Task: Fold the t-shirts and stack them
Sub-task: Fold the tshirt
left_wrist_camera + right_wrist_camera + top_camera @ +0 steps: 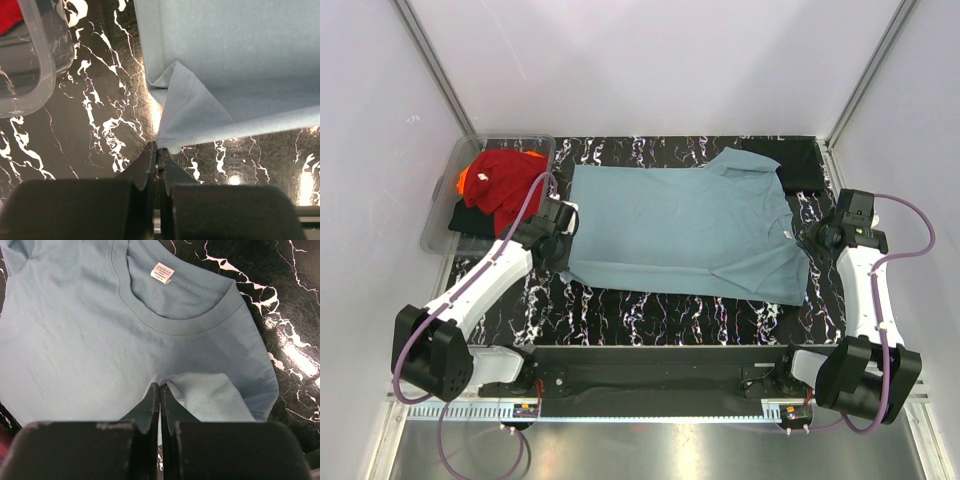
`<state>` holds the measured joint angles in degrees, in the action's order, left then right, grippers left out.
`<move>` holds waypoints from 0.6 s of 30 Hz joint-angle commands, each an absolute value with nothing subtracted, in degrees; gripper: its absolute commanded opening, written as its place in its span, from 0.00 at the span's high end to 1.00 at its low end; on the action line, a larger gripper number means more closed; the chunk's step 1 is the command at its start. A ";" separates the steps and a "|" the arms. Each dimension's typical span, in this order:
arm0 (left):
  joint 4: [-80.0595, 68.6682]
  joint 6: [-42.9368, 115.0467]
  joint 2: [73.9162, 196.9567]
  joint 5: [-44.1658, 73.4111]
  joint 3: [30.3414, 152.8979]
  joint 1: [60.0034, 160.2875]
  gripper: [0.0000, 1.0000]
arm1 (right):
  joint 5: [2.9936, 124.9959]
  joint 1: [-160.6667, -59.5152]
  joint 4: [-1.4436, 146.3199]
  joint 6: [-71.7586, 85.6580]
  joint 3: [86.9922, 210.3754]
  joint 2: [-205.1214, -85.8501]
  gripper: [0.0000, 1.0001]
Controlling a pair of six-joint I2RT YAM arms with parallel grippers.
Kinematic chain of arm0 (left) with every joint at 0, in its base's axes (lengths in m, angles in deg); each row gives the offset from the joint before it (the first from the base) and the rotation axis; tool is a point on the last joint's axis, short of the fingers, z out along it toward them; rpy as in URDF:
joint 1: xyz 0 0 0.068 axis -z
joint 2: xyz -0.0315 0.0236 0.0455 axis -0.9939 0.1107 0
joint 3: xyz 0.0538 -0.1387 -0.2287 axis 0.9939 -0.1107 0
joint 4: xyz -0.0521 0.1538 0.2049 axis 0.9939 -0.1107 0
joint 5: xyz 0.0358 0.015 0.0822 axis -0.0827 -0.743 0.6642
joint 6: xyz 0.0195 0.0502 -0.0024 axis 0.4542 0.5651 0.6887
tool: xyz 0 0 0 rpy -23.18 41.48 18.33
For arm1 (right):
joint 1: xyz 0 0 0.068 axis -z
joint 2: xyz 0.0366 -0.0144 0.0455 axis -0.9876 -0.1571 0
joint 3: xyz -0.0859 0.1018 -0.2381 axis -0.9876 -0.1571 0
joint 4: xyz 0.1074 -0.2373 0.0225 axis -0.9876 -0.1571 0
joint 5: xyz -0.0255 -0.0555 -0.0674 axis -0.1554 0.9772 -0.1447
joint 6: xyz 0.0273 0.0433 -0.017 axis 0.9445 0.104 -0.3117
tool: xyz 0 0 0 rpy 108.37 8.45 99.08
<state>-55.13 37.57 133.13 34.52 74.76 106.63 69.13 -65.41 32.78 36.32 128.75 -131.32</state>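
A dusty teal-blue t-shirt (690, 225) lies spread flat on the black marble table, collar toward the right. My left gripper (563, 228) is at its left edge. In the left wrist view the jaws (157, 146) are shut, pinching a lifted hem corner of the shirt (225, 60). My right gripper (817, 238) is at the collar end. In the right wrist view it (160, 386) is shut on a raised pinch of the shirt (75, 330) just below the neckline, near the white label (162, 273). A folded black t-shirt (800, 162) lies at the back right.
A clear plastic tub (438, 215) stands at the back left, holding a red t-shirt (505, 178), an orange one (464, 181) and a black one (470, 217). Its rim (42, 60) is close to my left gripper. White walls enclose the table.
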 commanded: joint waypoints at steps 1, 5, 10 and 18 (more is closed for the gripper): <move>-55.79 40.25 131.49 35.45 77.45 107.90 1.00 | 70.67 -65.23 34.54 35.03 130.36 -129.45 1.00; -52.63 44.03 132.45 33.70 78.16 108.61 1.00 | 71.11 -65.23 35.59 35.38 129.39 -129.62 1.00; -53.32 45.26 139.12 35.36 81.58 108.87 0.99 | 69.01 -65.23 36.64 35.73 130.09 -132.07 1.00; -56.14 42.19 150.28 41.34 87.12 108.78 0.94 | 67.86 -65.23 40.25 35.91 133.60 -137.34 0.99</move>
<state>-55.20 43.01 148.47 38.00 83.20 108.73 68.65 -65.41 36.15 36.12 129.60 -135.32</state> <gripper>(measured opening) 0.057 0.011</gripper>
